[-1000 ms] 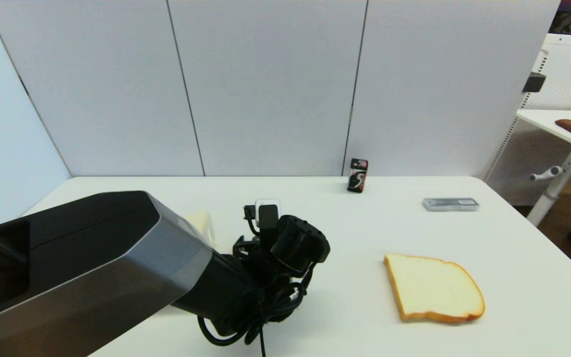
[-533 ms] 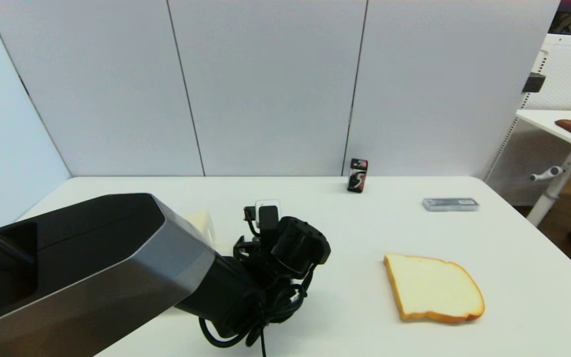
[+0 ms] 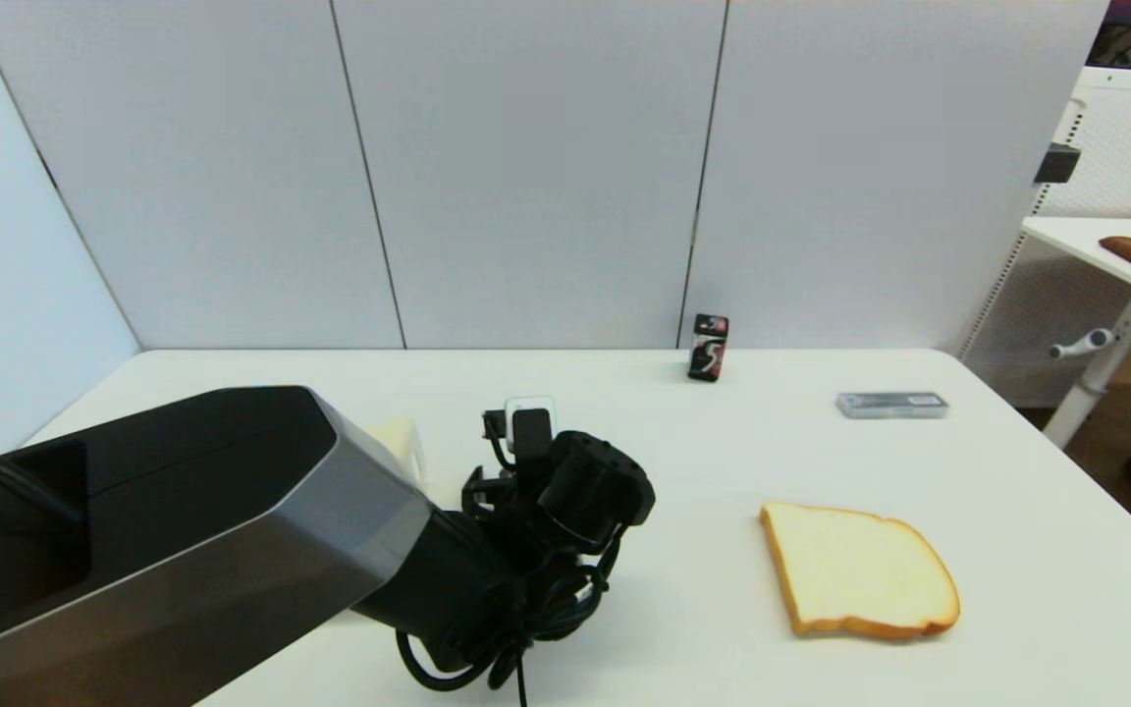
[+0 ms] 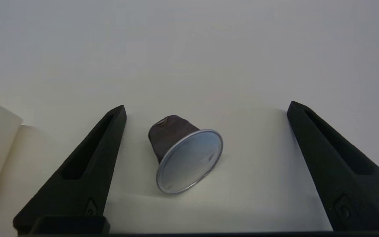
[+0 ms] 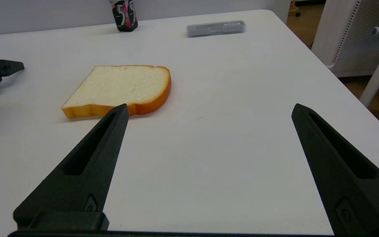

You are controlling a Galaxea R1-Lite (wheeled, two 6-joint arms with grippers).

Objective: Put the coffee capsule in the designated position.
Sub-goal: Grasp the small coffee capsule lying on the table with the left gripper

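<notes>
At the white table (image 3: 683, 628), we see the left gripper (image 4: 206, 110) lowered over the left-centre of the surface, its two black fingers (image 4: 87, 164) spread wide with nothing between them gripped. The coffee capsule (image 4: 184, 154) lies on its side on the tabletop in the gap between those fingers, touching neither; it sits nearer one finger than the other, its round silver foil face turned toward the wrist camera and its dark brown tapered body pointing away. From the head view we cannot make out the capsule, as the left arm's wrist and cable bundle cover that spot. A cream-coloured object (image 3: 399, 442) rests just beside the left gripper, on its far-left side.

The right gripper (image 5: 209, 110) hangs above the near right part of the table, its fingers likewise wide apart and empty. A bread slice (image 3: 855, 570) lies flat on the right half of the table, well apart from the capsule. A black gum pack (image 3: 709, 347) stands upright near the far edge, and a flat grey case (image 3: 891, 404) lies at the far right.
</notes>
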